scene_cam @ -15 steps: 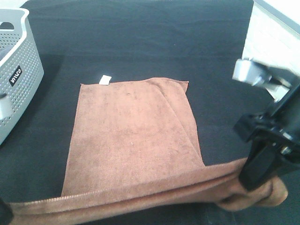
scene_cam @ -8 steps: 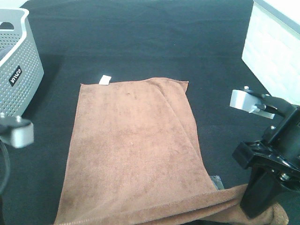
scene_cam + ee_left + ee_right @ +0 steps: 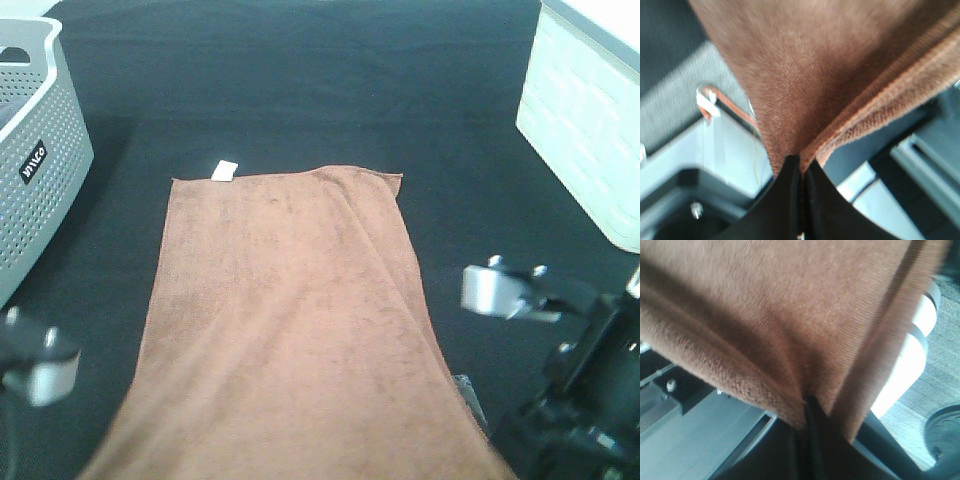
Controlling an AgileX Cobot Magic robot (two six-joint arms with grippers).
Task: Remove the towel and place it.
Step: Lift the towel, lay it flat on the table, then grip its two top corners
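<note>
The reddish-brown towel (image 3: 285, 300) lies spread on the black table cloth (image 3: 300, 90) in the exterior high view, with its white tag (image 3: 225, 169) at the far left corner and its near edge running off the bottom of the picture. My left gripper (image 3: 801, 172) is shut on a hemmed corner of the towel (image 3: 805, 65). My right gripper (image 3: 807, 415) is shut on another corner of the towel (image 3: 780, 305). Both gripper tips are out of the exterior high view; only arm parts show at the lower left (image 3: 35, 365) and the lower right (image 3: 575, 370).
A grey perforated basket (image 3: 35, 170) stands at the left edge. A white woven bin (image 3: 585, 110) stands at the right edge. In the wrist views, floor and the robot's base frame show below the hanging towel.
Both arms have drawn back toward the near edge with the towel's corners. The folded near part has been pulled out flat and its near edge has left the picture.
</note>
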